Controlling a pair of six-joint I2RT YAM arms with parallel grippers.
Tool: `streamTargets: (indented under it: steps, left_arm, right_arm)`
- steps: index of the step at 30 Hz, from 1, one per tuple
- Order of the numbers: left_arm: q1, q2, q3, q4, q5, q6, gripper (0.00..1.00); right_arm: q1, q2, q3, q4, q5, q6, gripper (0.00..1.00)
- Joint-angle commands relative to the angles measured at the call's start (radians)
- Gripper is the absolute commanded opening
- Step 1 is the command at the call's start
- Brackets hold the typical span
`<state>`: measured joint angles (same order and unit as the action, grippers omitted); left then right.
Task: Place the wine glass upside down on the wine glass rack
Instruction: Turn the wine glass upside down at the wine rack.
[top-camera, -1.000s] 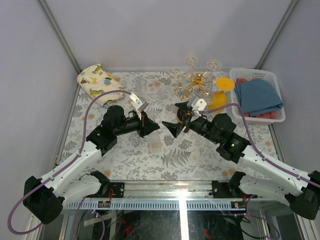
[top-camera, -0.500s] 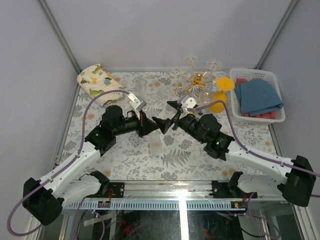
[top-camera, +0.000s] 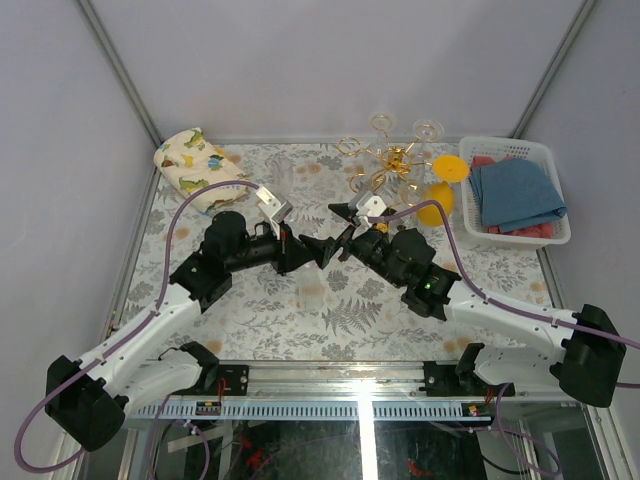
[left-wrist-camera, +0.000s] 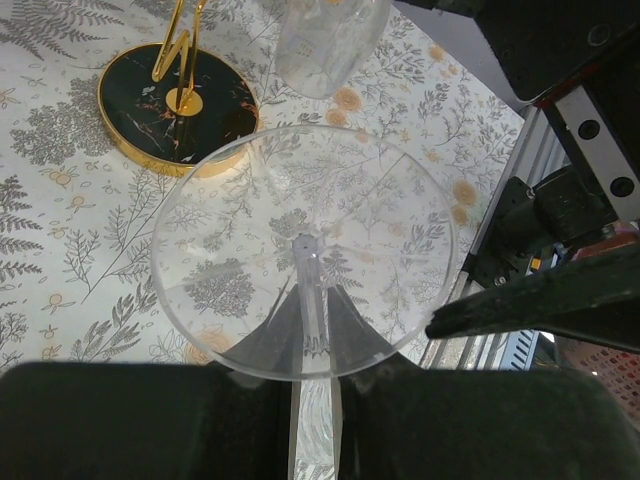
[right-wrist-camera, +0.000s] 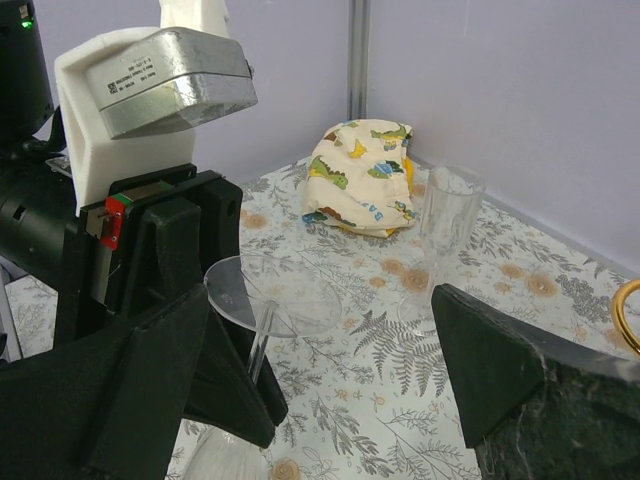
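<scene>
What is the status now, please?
Left gripper shut on wine glass stem. Right gripper open near its foot. Wine glass rack untouched. Second glass upright nearby.

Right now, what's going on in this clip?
The left gripper is shut on the stem of a clear wine glass, holding it above the middle of the table. The right gripper is open, its fingers on either side of the glass's foot without touching it, which looks like a handover being set up. The gold wine glass rack stands at the back, and this glass is not on it yet.
</scene>
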<state>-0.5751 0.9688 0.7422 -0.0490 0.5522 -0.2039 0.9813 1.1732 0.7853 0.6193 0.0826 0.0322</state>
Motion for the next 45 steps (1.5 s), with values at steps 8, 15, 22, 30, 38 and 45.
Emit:
streamTargets:
  steps: [8,15,22,30,38,45]
  left_arm:
    - [-0.007,-0.058,0.037,0.050,0.000,-0.026,0.00]
    - [-0.007,-0.054,0.034,0.044,-0.020,-0.034,0.00]
    - [-0.006,-0.054,0.028,0.043,-0.015,-0.031,0.00]
    - [-0.006,-0.052,0.017,0.048,-0.001,-0.028,0.00]
    - [-0.006,-0.047,0.009,0.051,0.006,-0.019,0.00]
    - [-0.006,-0.044,0.005,0.051,0.018,-0.016,0.00]
  right_arm:
    - [-0.002,-0.014,-0.053,0.032,0.019,-0.057,1.00]
    - [-0.002,-0.045,-0.102,0.098,-0.098,-0.056,0.99]
    - [-0.002,-0.038,-0.104,0.137,0.000,-0.022,0.99]
    - [-0.001,0.011,-0.063,0.180,0.040,0.022,0.99]
    - [-0.002,0.044,-0.039,0.211,0.085,0.055,1.00]
    - [-0.002,0.059,-0.018,0.202,0.106,0.068,1.00]
